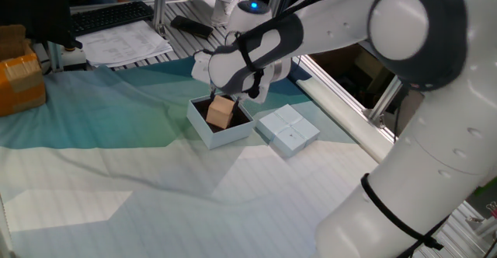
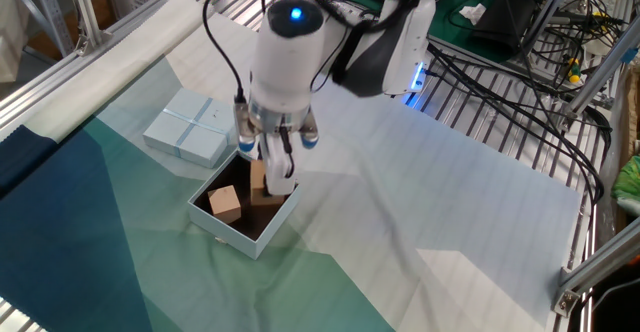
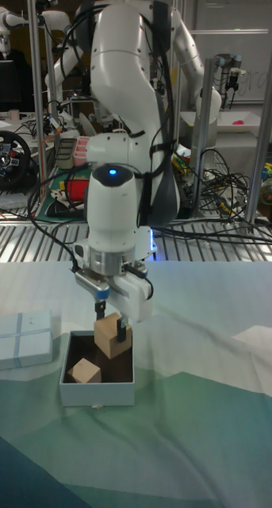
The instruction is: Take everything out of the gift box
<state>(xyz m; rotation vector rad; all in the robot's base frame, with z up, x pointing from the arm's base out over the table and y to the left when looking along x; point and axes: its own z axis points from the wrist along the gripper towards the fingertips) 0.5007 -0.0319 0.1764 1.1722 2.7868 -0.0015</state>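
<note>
Above the box's (image 3: 97, 391) right half, one cube (image 3: 112, 334) pinched, tilted, in the gripper (image 3: 110, 313), clear of the floor but barely past the rim. Second cube (image 3: 85, 371) down in the left front corner. Lid (image 3: 23, 339) just beside, left. Likely to snag the wall or twist free if swung sideways too low.

Tall fixed view: box (image 3: 98, 392) sat on the cloth (image 3: 199, 429), lid (image 3: 22, 339) to its left. One cube (image 3: 85, 371) lay inside, at the box's left. Second cube (image 3: 113, 335) hung tilted above the box's right half, pinched in the gripper (image 3: 110, 317), directly below the arm (image 3: 128, 119).
</note>
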